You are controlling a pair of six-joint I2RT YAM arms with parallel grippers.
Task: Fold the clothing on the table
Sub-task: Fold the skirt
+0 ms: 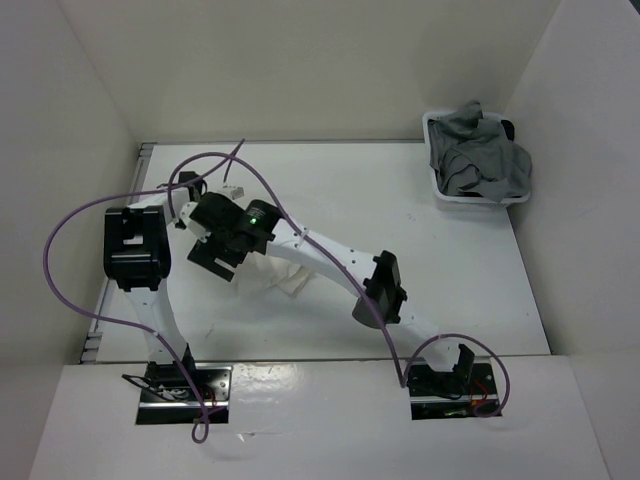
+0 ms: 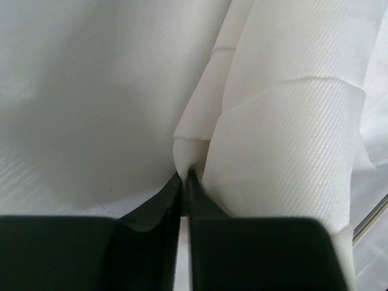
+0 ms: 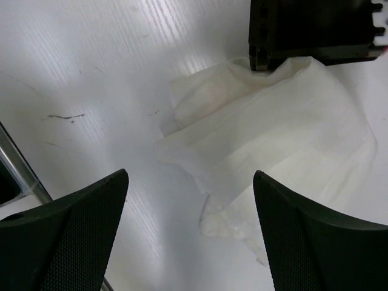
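- Top view: both arms are crowded over the skirt (image 1: 287, 280), which sits bunched left of the tabletop's (image 1: 400, 200) middle, a little toward the near edge. The right arm (image 1: 330, 265) reaches across from its base and the left arm (image 1: 135, 250) bends in from the left edge. A bin (image 1: 440, 195) of grey garments (image 1: 480, 155) sits at the far right corner, out of play.
- Left wrist view: the left gripper (image 2: 185, 182) is clamped tight, its 2 black tips nipping 1 small fold of skirt. The cloth is thin, with a fine diagonal weave, and drapes in soft ridges that let light through.
- My call: that pinch looks shallow, so any lift wants to go slow and low or the fold may slip free.
- Right wrist view: the right gripper (image 3: 191, 176) is spread wide and holds nothing. It hovers over the skirt's rumpled edge, showing dimpled black pads. The tabletop is glossy and faintly ribbed, with a few dark scuffs.
- My call: the skirt is a heap, not a fan, so it needs spreading flat first. The free gripper should take a far edge, opposite the pinch, so both can draw it taut. Grabbing 1 layer only will matter, as the layers overlap loosely.
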